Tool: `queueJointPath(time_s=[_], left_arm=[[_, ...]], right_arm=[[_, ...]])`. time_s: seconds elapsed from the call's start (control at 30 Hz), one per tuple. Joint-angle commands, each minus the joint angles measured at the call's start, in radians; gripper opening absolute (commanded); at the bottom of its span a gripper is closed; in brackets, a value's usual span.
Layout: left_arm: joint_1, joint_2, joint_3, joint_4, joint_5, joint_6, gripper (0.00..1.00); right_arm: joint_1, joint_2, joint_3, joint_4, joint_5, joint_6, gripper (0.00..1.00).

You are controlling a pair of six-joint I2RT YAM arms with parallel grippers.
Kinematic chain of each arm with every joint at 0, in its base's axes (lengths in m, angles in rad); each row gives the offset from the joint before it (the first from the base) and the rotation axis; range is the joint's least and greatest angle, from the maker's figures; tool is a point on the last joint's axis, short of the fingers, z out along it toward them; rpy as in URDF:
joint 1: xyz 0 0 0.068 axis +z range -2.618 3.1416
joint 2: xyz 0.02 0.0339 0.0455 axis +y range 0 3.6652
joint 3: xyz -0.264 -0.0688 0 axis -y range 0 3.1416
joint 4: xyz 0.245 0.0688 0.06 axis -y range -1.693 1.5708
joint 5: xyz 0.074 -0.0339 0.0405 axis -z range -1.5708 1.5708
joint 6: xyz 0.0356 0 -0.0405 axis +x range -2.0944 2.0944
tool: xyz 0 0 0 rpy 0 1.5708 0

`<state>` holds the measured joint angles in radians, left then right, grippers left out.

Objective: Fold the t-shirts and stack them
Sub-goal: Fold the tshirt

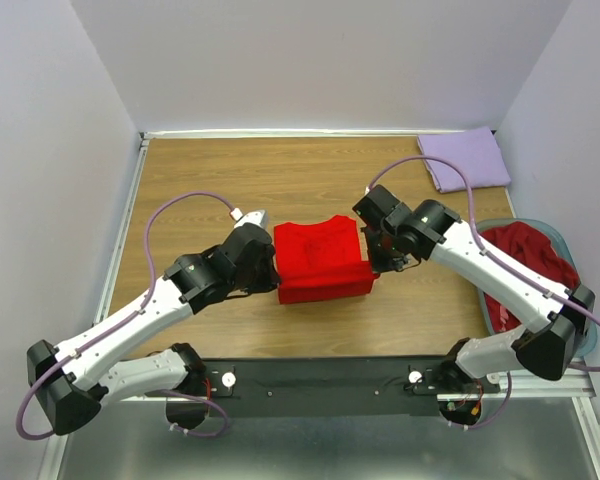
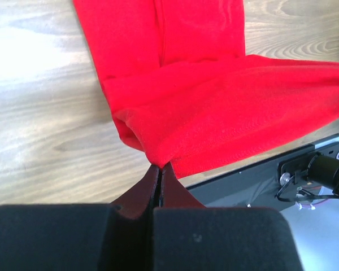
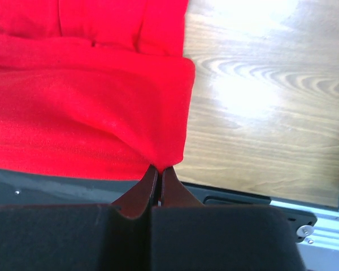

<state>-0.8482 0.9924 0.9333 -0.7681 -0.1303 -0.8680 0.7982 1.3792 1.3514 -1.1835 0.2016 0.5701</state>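
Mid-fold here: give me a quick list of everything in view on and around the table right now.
red t-shirt: 1, bright red, table centre, partly folded
lavender t-shirt: 1, pale purple, folded, far right corner of table
maroon t-shirts: count unclear, dark red, heaped in basket
basket: 1, teal-blue, right edge of table
table: 1, light wood
left gripper: 1, black, shut on red t-shirt's near left corner
right gripper: 1, black, shut on its near right corner
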Motion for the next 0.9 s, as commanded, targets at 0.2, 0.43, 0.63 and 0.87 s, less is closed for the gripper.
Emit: queueJointPath(time_s=[0.2,0.43,0.63,0.87], left_arm=[[0.063,0.017,-0.010,0.018,-0.002,0.103,0.00],[0.067,-0.037,-0.016,-0.020,-0.021,0.075,0.00],[0.087,-0.063,-0.044,-0.004,-0.043,0.079,0.00],[0.187,0.057,-0.024,0.096,-0.040,0.190,0.00]], right_arm=[[-0.088,0.055,0.049,-0.005,-0.016,-0.138,0.01],[-0.090,0.067,0.066,0.005,-0.100,-0.167,0.01],[-0.099,0.087,0.072,0.016,-0.100,-0.196,0.00],[-0.165,0.153,0.100,0.080,-0.125,-0.248,0.00]])
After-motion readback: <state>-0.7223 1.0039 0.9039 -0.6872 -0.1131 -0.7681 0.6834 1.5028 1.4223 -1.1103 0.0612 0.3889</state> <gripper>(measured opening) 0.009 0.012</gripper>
